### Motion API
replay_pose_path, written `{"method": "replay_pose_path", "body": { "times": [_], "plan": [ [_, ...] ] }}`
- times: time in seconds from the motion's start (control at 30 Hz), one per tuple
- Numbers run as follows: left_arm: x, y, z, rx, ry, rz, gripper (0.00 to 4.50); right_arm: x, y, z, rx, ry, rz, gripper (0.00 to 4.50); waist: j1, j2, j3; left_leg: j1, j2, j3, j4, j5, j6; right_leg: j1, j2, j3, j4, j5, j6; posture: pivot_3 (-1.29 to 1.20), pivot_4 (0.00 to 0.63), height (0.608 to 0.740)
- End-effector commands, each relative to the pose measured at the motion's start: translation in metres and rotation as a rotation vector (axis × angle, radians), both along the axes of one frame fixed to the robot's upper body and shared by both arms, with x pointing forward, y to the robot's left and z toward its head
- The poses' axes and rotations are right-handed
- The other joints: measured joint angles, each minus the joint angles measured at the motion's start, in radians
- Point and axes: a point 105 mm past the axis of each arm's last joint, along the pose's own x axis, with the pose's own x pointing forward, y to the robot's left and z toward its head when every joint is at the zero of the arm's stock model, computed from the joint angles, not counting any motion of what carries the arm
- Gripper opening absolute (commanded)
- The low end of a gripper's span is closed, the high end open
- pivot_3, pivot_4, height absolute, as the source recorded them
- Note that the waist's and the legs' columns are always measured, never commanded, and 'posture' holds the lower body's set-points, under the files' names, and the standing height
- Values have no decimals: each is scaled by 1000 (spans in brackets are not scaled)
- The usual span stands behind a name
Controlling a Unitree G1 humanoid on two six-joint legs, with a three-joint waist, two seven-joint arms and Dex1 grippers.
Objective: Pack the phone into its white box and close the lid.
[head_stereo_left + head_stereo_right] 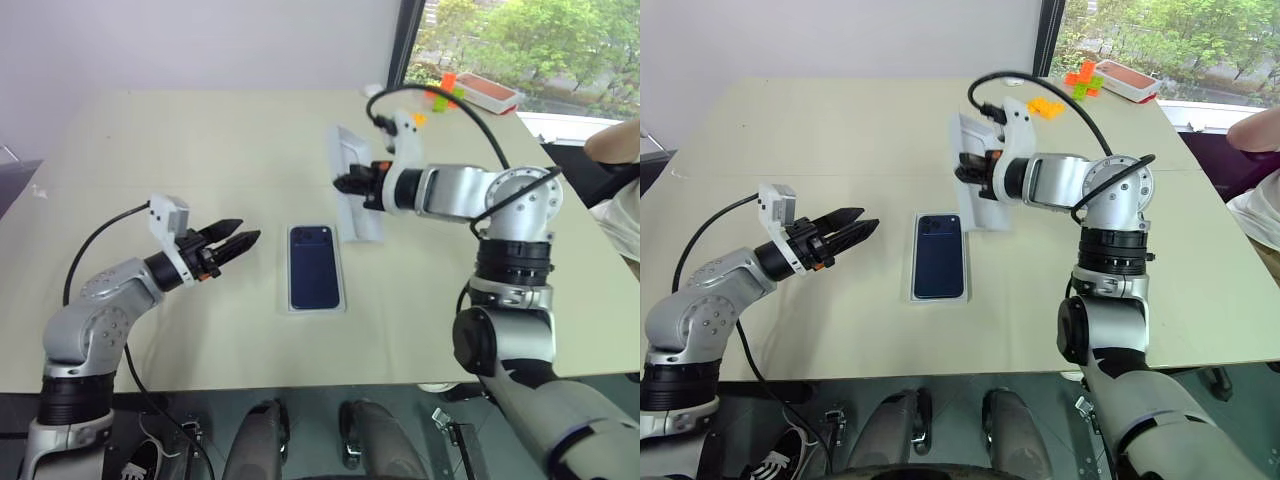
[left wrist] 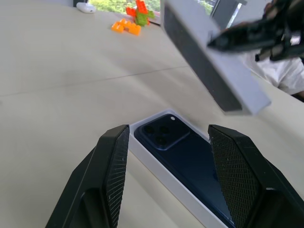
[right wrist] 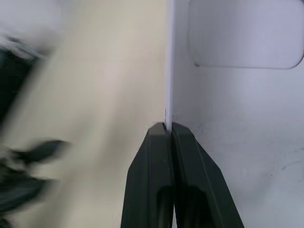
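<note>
The phone (image 1: 314, 267) lies back upward in the white box (image 1: 316, 307), which rests flat on the beige table (image 1: 200, 150) near its front edge, the camera cluster toward the far end. The right gripper (image 1: 345, 184) is pinched closed on one thin wall of the lid (image 1: 357, 190), holding it tilted above the table just beyond and to the right of the box; the lid's plain white inside faces that gripper's wrist camera. The left gripper (image 1: 235, 243) hovers level to the left of the box, its two black fingers (image 2: 111, 175) spread apart and empty. Orange and green blocks (image 1: 1060, 90) and a red-topped tray (image 1: 486, 92) sit at the far edge.
</note>
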Motion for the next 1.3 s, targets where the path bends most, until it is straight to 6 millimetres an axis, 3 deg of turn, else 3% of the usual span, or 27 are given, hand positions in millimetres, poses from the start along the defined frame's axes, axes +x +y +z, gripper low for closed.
{"method": "replay_pose_path", "body": {
  "times": [0.03, 0.1, 0.2, 0.27, 0.37, 0.43, 0.8, 1.03, 1.3],
  "plan": [
    [0, 7, 19, -18, -49, 9, 2772, -8, 6, 39, 249, -71, 81, 35, 0, 0, 0, 0, 0, 0, 0, 0, 0, 0, 0, 0, 0, 0, 0, 0, 150, 740],
    [-1, 11, 21, -20, -48, 10, 2772, -14, 14, 43, 450, 20, 168, 35, -1, 0, 0, 0, 0, 0, 0, 0, 0, 0, 0, 0, 0, 0, 0, 0, 150, 740],
    [-4, 17, 24, -15, -48, 15, 2772, -22, 25, 34, 571, 123, 240, 35, -3, 0, 0, 0, 0, 0, -1, 0, 0, 0, 0, 0, 0, 0, 0, 0, 150, 740],
    [-5, 20, 26, -26, -43, 14, 2772, -26, 27, 34, 618, 154, 260, 35, -3, 0, 0, 0, 0, 0, -1, 0, 0, 0, 0, 0, 0, 0, 0, 0, 150, 740],
    [-10, 29, 32, -41, -37, 19, 2772, -31, 31, 13, 604, 206, 266, 35, -3, 0, 0, 0, 0, 0, 0, 0, 0, 0, -1, 0, 0, 0, 0, 0, 150, 740],
    [-14, 32, 35, -58, -34, 14, 2772, -33, 34, 10, 694, 289, 279, 35, -4, 0, 0, 0, 0, 0, 0, 0, 0, 0, -1, 0, -1, 0, 0, 0, 150, 740],
    [-24, 33, 35, -69, -16, -14, 2772, -50, 52, -10, 786, 407, 313, 35, -18, 2, 1, 0, 1, 0, -1, 0, 0, 0, -1, 0, -1, 0, -1, 0, 150, 740],
    [-24, 31, 35, -61, -16, -17, 2772, -60, 60, -35, 789, 473, 345, 35, -26, 2, 1, 0, 1, 0, -1, 0, 0, 0, -2, 0, -1, 0, -1, 0, 150, 740],
    [-26, 40, 32, -51, 8, 10, 2772, -68, 73, -41, 791, 492, 399, 35, -27, 2, 1, 0, 1, 0, -2, 0, 0, -1, -2, 1, -1, -1, -4, 0, 150, 740]
  ]
}}
